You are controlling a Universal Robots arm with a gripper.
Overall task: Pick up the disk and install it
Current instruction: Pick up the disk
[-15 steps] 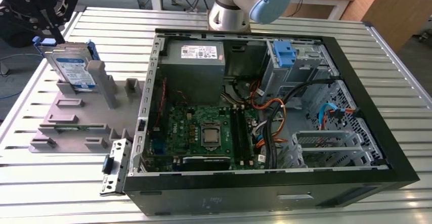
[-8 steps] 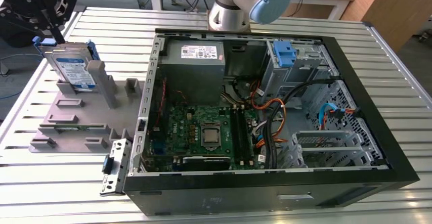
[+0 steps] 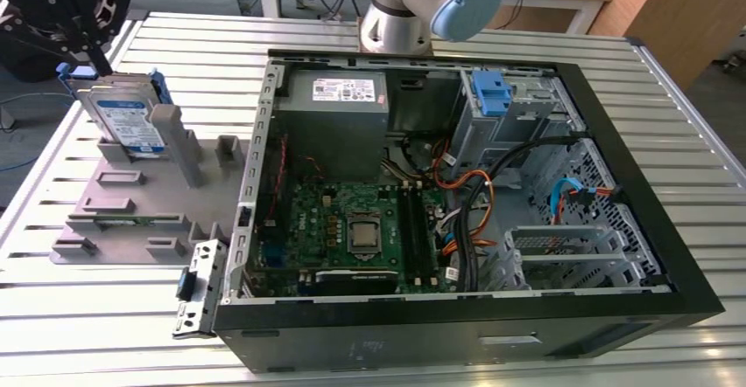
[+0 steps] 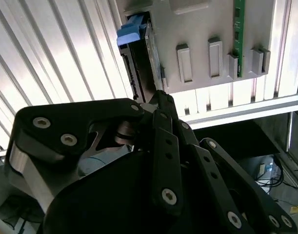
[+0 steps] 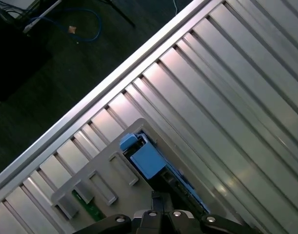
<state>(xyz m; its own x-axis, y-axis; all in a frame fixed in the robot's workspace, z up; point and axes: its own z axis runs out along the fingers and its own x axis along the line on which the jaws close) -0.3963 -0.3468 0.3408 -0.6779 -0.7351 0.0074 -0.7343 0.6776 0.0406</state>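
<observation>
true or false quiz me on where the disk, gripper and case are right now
1. The disk stands on edge in the grey holder. True.
2. The disk is inside the computer case. False: it sits in the grey holder, at the exterior view's left of the computer case.
3. The gripper hangs over the computer case. False: it is at the disk's top edge.
4. The computer case lies open on the slatted table. True.

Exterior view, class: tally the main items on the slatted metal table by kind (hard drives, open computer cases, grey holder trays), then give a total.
Flat silver-metal hard drive in a blue plastic carrier frame: 1
Open black metal computer case: 1
Grey plastic holder tray: 1
Total: 3
</observation>
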